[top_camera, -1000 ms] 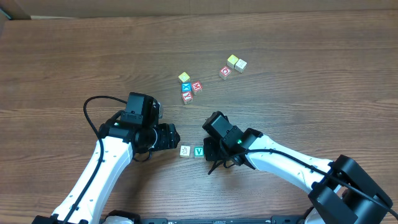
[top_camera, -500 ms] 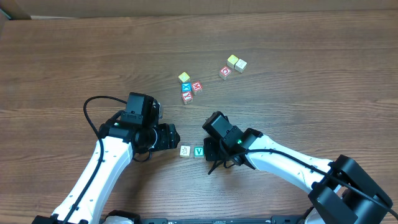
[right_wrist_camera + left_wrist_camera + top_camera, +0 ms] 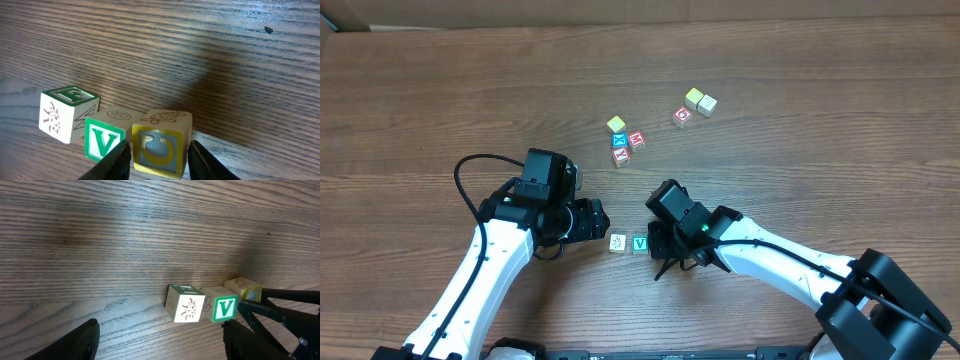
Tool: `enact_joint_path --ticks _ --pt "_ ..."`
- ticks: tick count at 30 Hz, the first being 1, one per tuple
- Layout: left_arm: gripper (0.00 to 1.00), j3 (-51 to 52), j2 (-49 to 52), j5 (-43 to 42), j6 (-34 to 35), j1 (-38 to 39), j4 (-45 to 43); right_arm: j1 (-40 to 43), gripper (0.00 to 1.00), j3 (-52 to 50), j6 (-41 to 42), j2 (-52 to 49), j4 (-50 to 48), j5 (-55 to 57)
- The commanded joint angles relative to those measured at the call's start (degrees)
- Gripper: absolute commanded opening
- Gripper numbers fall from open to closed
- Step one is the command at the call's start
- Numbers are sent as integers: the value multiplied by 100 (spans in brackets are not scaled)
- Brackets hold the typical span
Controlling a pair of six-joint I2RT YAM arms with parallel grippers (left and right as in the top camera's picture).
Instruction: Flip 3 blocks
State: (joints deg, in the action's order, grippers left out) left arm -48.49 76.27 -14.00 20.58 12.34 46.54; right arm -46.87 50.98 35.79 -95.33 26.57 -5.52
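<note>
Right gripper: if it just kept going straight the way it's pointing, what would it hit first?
The yellow-framed block, which sits directly ahead between the fingers of the right gripper. The green V block beside it looks just off that line, though depth is hard to judge.

My right gripper (image 3: 159,160) has eased its jaws slightly apart beside the small yellow-faced wooden cube (image 3: 161,140). Overhead, that shift barely shows.
</note>
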Motion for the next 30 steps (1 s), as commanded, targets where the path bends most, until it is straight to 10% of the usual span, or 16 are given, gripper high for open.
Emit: enact_joint_path --ticks 1,14,19,24,25,30 --pt "72 -118 -63 -87 -131 -22 2 17 40 -15 2 -48 -24 74" --pt "72 -118 -63 -87 -129 -22 4 396 47 404 -411 531 63 76" --pt "69 -118 -63 -61 -131 -22 129 577 66 466 -444 750 597 98" --pt "50 -118 -63 87 -295 -22 413 719 38 466 -487 789 1320 96" --pt "46 -118 -63 87 -431 -22 479 721 4 466 -621 789 1416 90" --pt "4 -63 -63 85 -638 -20 601 721 4 437 -1115 763 1864 94"
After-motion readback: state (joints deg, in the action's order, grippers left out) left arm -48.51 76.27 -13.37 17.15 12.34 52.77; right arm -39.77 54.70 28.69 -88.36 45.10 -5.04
